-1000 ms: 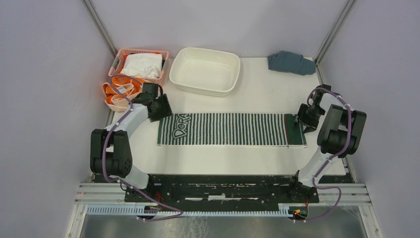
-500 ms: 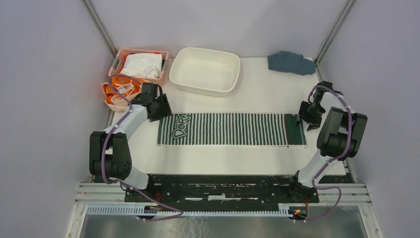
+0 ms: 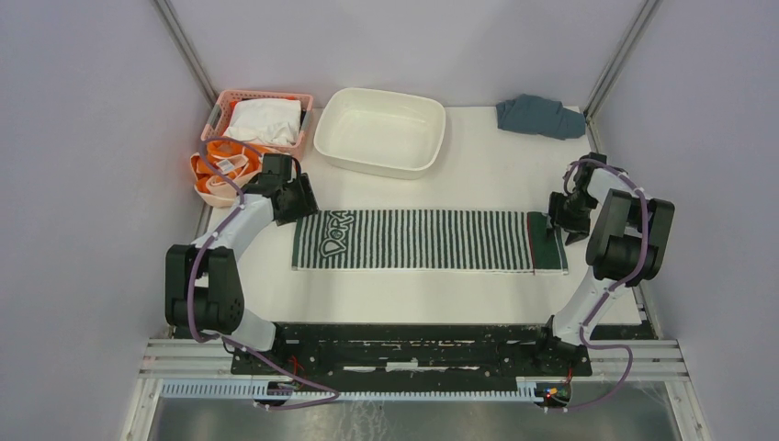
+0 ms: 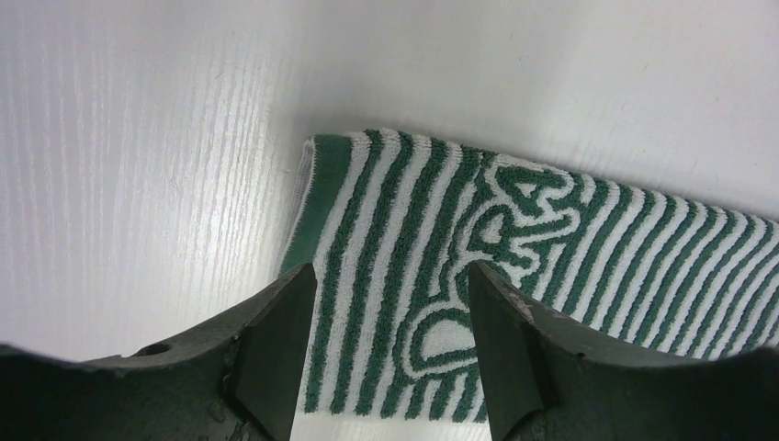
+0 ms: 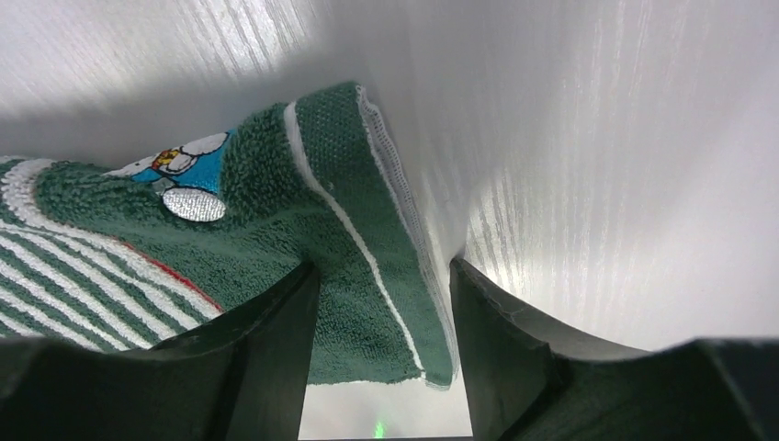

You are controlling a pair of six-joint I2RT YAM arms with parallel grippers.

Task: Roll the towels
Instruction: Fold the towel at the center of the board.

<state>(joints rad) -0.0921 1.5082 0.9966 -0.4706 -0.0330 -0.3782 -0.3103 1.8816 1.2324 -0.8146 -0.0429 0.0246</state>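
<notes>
Your left gripper (image 3: 298,206) sits over the lettered left end of the green-and-white striped towel (image 3: 427,240), which lies flat and unrolled across the table (image 3: 496,175). Your right gripper (image 3: 559,224) sits over its plain green right end. Both finger pairs stand apart, gripping nothing. The orange towel (image 3: 220,171) lies bunched beside the pink basket (image 3: 218,108).

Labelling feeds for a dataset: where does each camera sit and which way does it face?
Top external: above, behind the bases, looking down on the table; both arms show.
Left wrist: on the left arm, looking past its open fingers at the striped towel's lettered end.
Right wrist: likewise past its fingers, at the plain green end.
Shared: that towel.
</notes>
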